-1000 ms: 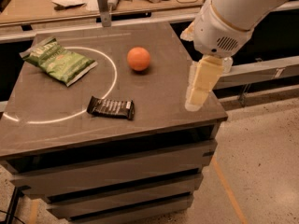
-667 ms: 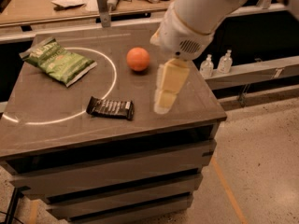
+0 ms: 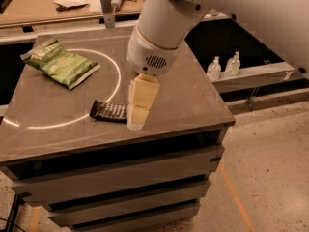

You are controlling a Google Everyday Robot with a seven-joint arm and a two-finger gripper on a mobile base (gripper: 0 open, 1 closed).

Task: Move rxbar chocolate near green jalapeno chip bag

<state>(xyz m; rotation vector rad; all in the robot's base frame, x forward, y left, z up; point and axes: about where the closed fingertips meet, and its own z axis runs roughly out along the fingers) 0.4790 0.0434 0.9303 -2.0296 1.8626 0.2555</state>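
Hanging gripper (image 3: 136, 123) covers one end of rxbar chocolate (image 3: 107, 111) (dark wrapper).

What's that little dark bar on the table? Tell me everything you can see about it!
The rxbar chocolate is a small, flat, rectangular bar in a dark, slightly shiny wrapper with pale lettering. It lies flat on the table, toward the front edge, well apart from the green chip bag. The end effector is at the bar's right end and hides that end, so I cannot tell whether they touch.
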